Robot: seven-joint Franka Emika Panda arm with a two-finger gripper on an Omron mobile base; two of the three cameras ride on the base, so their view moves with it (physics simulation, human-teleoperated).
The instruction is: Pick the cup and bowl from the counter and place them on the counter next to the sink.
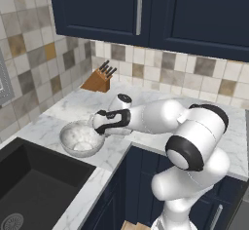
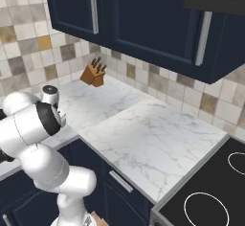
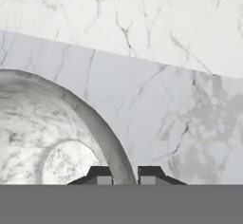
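Bowl (image 1: pixel 80 139) seen upright on counter (image 1: pixel 68 109) just beside sink (image 1: pixel 34 185), mouth up. Rim pinched between nearly closed fingers of gripper (image 3: pixel 124 176). No readable writing seen.

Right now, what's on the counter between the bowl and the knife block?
Nothing: bare marble counter separates the bowl from the knife block, in the left base view.

The bowl (image 1: pixel 80 139) sits on the counter (image 1: pixel 146 108) just beside the sink (image 1: pixel 34 185), knife block (image 1: pixel 98 79) behind.
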